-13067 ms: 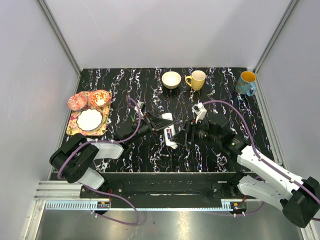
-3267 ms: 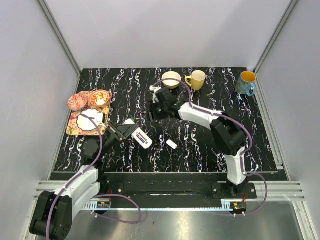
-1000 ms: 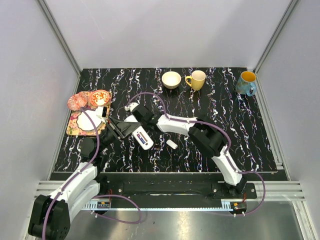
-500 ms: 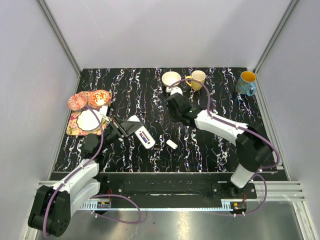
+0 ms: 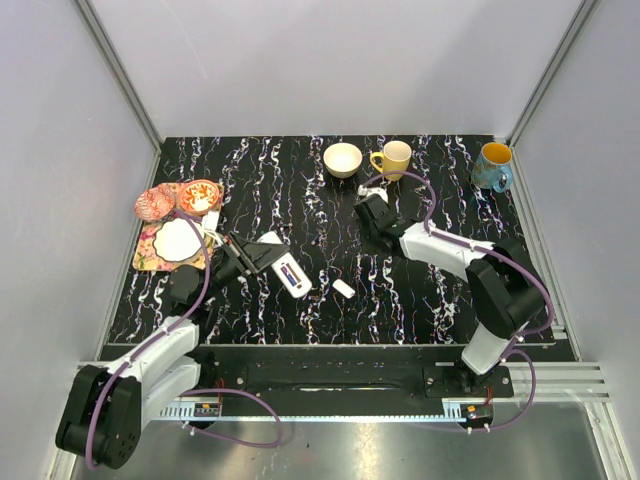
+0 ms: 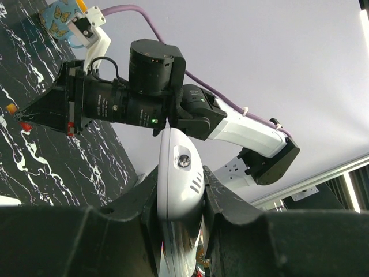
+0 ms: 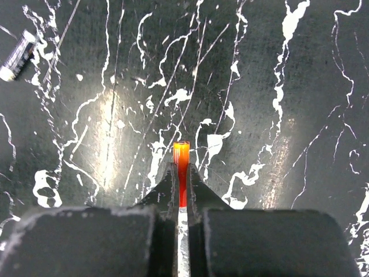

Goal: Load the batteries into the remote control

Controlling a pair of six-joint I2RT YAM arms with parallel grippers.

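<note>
My left gripper (image 5: pixel 262 256) is shut on the white remote control (image 5: pixel 297 285), holding it tilted over the table's left-middle. The remote's dark patch faces up with red and blue showing inside. In the left wrist view the remote (image 6: pixel 180 167) is clamped between both jaws. My right gripper (image 5: pixel 364 207) sits behind and to the right of the remote, well apart from it. It is shut on a red-orange battery (image 7: pixel 181 167) whose tip pokes out past the fingertips just above the tabletop. A second, dark battery (image 7: pixel 17 55) with a white end lies loose on the table.
A small white cover piece (image 5: pixel 343 288) lies right of the remote. A cream bowl (image 5: pixel 343 159), a yellow mug (image 5: pixel 393 159) and a blue mug (image 5: pixel 492 166) stand along the back edge. A patterned tray (image 5: pixel 150 262) with plates sits at the left.
The right gripper swung away from beside the remote toward the back, then settled mid-right, still shut on the red-orange battery. The left gripper carried the remote to the left.
</note>
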